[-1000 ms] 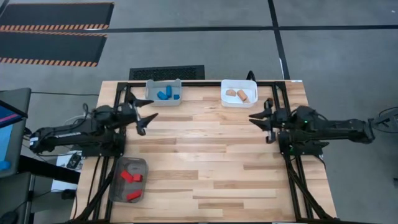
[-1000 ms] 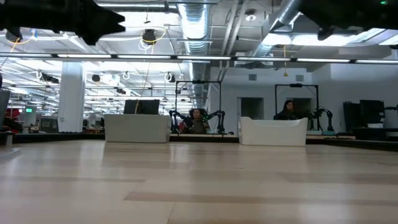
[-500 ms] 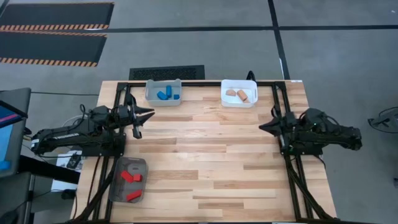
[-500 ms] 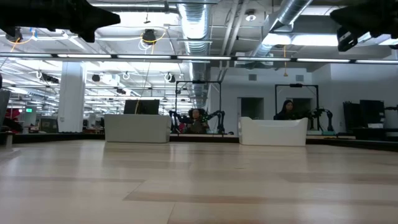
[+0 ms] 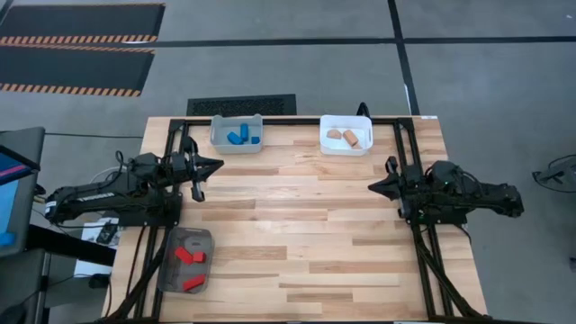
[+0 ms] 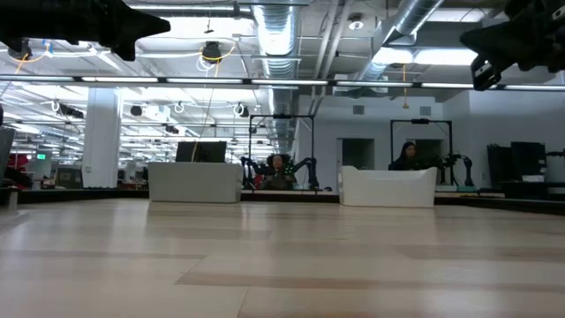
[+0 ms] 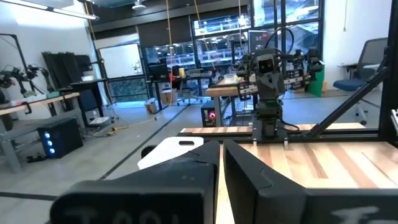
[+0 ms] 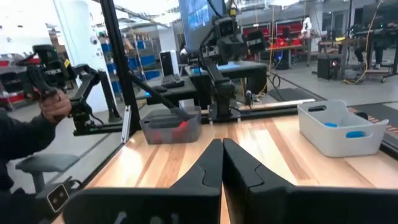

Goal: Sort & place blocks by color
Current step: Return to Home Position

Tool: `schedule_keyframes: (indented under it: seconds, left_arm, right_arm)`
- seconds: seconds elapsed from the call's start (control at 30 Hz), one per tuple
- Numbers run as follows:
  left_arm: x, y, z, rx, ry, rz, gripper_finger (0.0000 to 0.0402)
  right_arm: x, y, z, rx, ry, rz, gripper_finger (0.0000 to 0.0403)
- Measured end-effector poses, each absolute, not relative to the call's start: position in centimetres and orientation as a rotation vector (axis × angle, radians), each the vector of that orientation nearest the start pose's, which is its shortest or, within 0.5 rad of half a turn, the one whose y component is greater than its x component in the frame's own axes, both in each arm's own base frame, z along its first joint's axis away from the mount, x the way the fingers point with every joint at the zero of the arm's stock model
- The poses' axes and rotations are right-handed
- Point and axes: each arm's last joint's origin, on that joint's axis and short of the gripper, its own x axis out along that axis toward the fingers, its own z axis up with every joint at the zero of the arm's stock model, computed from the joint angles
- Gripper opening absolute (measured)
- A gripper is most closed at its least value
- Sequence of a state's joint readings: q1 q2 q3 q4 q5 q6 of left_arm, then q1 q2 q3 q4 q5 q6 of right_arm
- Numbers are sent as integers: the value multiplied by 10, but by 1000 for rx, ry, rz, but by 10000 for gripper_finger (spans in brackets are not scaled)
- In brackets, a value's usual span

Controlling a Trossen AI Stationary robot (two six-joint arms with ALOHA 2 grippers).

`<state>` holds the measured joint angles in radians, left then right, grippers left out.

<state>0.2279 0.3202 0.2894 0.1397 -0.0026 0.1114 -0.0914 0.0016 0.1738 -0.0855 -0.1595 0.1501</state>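
Since every block in view already lies in a bin, the step in hand reads as the retreat to rest, not another pick.

High view:
- blue blocks (image 5: pixel 240 137) in the grey bin (image 5: pixel 217 133), upper centre-left
- tan blocks (image 5: pixel 343 137) in the white bin (image 5: pixel 325 133), upper centre-right
- red blocks (image 5: pixel 187 256) in the dark mesh bin (image 5: pixel 166 270), lower left

Left end effector (image 5: pixel 210 165) sits over the left edge of the desk (image 5: pixel 297 234), fingers pressed together and carrying nothing. Its wrist view shows only a hairline between the two fingers. Right end effector (image 5: pixel 374 187) sits over the right edge, likewise pressed together and empty. Low view shows both arms at the top of the frame, well clear of the desktop.

To do it well, I judge:
- Leave both pairs of fingers closed.
- Fold each arm back along its own side, with height held until it is off the desk.
- The left arm should avoid sweeping low over the mesh bin, which lies just below it in the high view.
- The right arm should mind the black frame rail (image 5: pixel 423 252) beside it.
- Slow, even motion; nothing should nudge a bin.
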Motion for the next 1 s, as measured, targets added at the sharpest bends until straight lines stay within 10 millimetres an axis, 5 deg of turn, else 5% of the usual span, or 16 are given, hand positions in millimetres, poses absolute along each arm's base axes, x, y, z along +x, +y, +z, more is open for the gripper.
schedule_keyframes:
  seconds: [0.2,0.43,0.67,0.83,1.0]
  left_arm:
    - [110,26,246,123,-129,237,16]
    - [110,27,196,60,-277,270,16]
    - [109,27,196,43,-241,280,16]
    - [107,27,187,20,-185,271,16]
    - [105,26,185,11,-165,274,16]
  right_arm:
    - [84,-3,212,139,-73,79,16]
    - [85,-3,208,126,-70,74,19]
    - [86,-3,207,147,-79,76,14]
    - [96,-4,178,169,-119,84,16]
    - [97,-4,176,194,-97,76,15]
